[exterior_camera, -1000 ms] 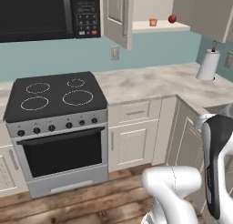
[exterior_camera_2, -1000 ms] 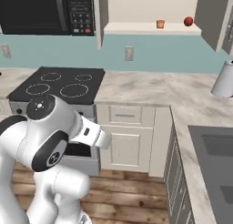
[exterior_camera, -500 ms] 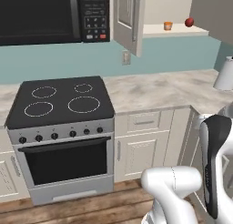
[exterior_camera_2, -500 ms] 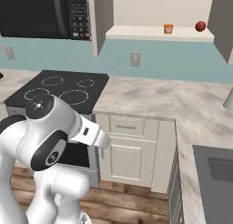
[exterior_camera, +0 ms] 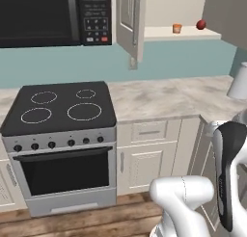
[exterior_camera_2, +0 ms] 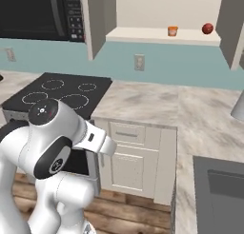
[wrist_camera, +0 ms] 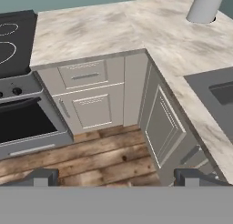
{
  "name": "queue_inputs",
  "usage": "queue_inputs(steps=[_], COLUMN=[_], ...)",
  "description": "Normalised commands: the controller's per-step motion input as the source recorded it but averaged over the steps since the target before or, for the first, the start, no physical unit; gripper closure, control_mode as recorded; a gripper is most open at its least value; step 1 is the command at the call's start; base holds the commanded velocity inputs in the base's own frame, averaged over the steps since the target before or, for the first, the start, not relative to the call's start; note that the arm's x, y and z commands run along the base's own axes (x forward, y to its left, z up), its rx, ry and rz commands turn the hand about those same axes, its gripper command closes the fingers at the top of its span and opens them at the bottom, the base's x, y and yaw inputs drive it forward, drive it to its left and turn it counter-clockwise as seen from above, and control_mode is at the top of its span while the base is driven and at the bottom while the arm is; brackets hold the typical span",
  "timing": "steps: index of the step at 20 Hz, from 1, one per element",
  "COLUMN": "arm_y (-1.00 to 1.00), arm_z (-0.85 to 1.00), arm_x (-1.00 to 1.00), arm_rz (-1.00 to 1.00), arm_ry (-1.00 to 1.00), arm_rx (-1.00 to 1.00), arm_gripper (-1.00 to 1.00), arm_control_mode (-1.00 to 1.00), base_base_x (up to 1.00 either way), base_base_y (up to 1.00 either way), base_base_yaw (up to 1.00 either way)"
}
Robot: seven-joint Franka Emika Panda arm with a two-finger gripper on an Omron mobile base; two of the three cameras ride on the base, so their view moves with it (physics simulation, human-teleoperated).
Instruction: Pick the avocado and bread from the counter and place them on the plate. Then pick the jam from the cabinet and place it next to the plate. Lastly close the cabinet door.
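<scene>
I see the bench [exterior_camera: 169,98] bare between the stove [exterior_camera: 60,106] and its corner, so a claw could sweep there freely; a pale cylinder [wrist_camera: 205,7] stands at the far right edge. Above, the cabinet door [exterior_camera: 131,21] hangs open beside the microwave [exterior_camera: 53,17], partly blocking the shelf [exterior_camera_2: 162,35], where a small orange jar [exterior_camera_2: 172,31] and a red ball [exterior_camera_2: 207,28] sit well apart.

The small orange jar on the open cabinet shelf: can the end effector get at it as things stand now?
Probably not yet. The cabinet door stands open, so the orange jar is unobstructed, but it sits high above the counter, while the end effector points low at the floor, fingers apart.
</scene>
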Motion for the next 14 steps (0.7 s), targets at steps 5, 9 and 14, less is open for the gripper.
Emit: queue_inputs(steps=[5, 9, 14], arm_y=[0.0, 0.0, 0.0], arm_z=[0.0, 0.0, 0.0], arm_x=[0.0, 0.0, 0.0], arm_rz=[0.0, 0.0, 0.0], arm_ry=[0.0, 0.0, 0.0], arm_rx=[0.0, 0.0, 0.0], arm_gripper=[-1.0, -1.0, -1.0], arm_control_mode=[1.0, 1.0, 1.0], base_base_x=[0.4, 0.34, 0.34], base_base_y=[-0.24, -0.34, -0.37], base_base_yaw=[0.05, 0.07, 0.08])
